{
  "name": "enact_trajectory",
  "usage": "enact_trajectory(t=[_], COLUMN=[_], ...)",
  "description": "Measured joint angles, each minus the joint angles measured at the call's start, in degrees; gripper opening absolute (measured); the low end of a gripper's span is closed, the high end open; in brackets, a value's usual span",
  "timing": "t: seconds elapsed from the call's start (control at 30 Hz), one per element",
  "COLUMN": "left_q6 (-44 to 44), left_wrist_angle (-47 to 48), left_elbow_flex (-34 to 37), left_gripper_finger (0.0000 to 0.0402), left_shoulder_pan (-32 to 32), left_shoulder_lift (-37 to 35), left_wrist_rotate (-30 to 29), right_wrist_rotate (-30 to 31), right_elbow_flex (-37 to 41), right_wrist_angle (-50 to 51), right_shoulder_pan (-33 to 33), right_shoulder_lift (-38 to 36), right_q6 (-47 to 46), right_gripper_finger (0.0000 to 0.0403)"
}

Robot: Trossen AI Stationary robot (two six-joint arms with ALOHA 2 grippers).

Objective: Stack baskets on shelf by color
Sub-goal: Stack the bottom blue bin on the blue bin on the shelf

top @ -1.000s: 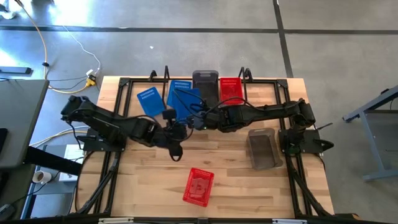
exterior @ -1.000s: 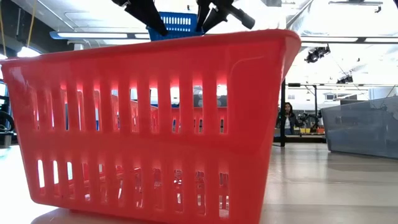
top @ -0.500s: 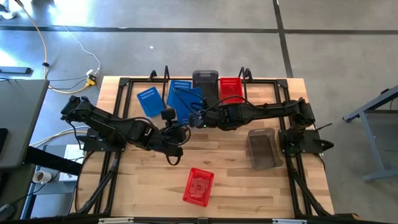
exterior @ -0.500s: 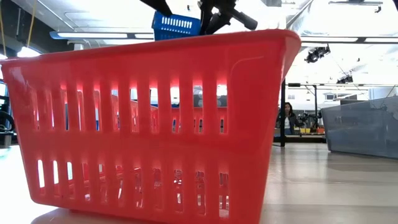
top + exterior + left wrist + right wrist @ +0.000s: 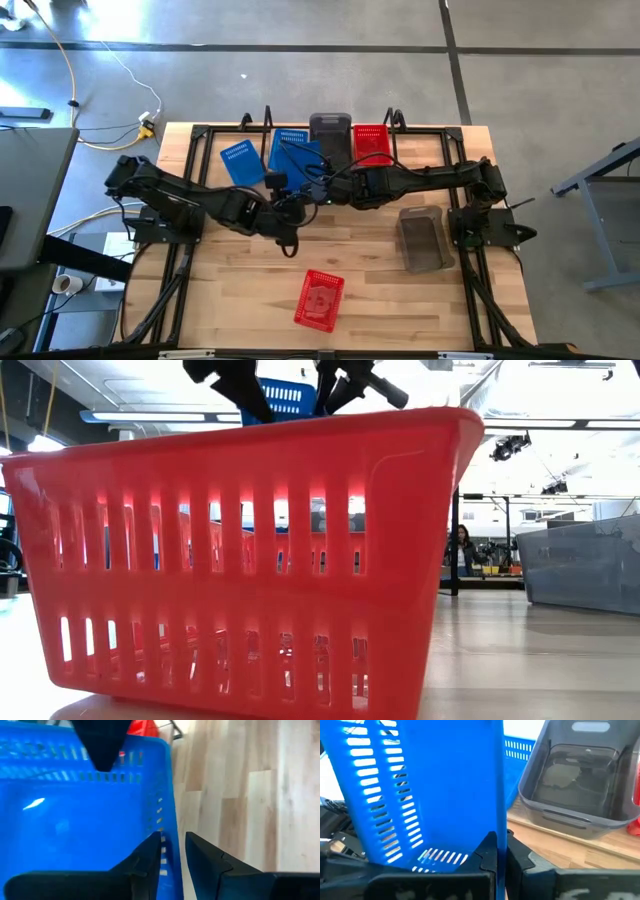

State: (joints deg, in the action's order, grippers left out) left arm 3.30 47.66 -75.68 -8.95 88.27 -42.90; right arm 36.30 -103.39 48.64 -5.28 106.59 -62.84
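Observation:
A blue basket (image 5: 298, 162) is held up by my right gripper, just in front of the shelf (image 5: 395, 122) at the table's far edge. My left gripper (image 5: 292, 203) comes at it from the left and my right gripper (image 5: 318, 190) from the right; only the right one is shut on it. On the shelf sit a blue basket (image 5: 290, 135), a grey basket (image 5: 330, 128) and a red basket (image 5: 372, 140). Another blue basket (image 5: 238, 162) lies on the table left of the held one. In the low view only the held basket's top (image 5: 285, 395) shows. My left gripper is part open around the held blue basket's side wall at the rim (image 5: 171, 827), one finger (image 5: 147, 857) inside the basket and one (image 5: 202, 857) outside. The basket is lifted clear of the table. My right gripper pinches another wall of the same basket at its rim edge (image 5: 501, 815), between its two fingers (image 5: 487, 852). The basket stands tilted in this hold, its slotted wall rising in front of the camera.
A grey basket (image 5: 420, 238) lies on the table near the right arm's base. A red basket (image 5: 320, 298) lies near the table's near edge and fills the low view (image 5: 250, 560). Bare wood shows between these and the arms.
My left gripper drew back a little toward the near edge, then moved toward the far edge and right, up to the held blue basket. The basket has stayed raised in my right gripper.

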Motion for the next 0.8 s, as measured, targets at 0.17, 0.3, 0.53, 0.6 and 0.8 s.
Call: enact_trajectory(t=[0.17, 0.3, 0.53, 0.6, 0.8], left_q6=[-0.04, -0.56, -0.66, -1.06, -1.64], left_wrist_angle=[-0.02, 0.09, 0.37, 0.38, 0.81], left_elbow_flex=[0.0, 0.0, 0.0, 0.02, 0.02], left_gripper_finger=[0.0066, 0.0018, 0.0006, 0.0005, 0.0003], left_shoulder_pan=[0.02, 0.0, -0.22, -0.22, -0.22], left_shoulder_lift=[0.16, 0.16, 0.16, -0.01, -0.15], left_wrist_rotate=[-3.34, -2.41, -2.37, -2.37, -2.33], right_wrist_rotate=[-0.31, -0.58, -0.45, -0.6, -4.01], right_elbow_flex=[0.0, 0.0, 0.0, 0.0, 0.0], right_wrist_angle=[-0.02, -0.03, -0.22, -0.25, -0.46], right_shoulder_pan=[0.02, 0.02, 0.0, 0.19, 1.58], right_shoulder_lift=[0.0, 0.0, 0.0, 0.0, 0.0], right_q6=[-0.17, 0.26, 4.12, 5.15, 7.61], right_gripper_finger=[0.0, 0.0, 0.0, 0.0, 0.0001])
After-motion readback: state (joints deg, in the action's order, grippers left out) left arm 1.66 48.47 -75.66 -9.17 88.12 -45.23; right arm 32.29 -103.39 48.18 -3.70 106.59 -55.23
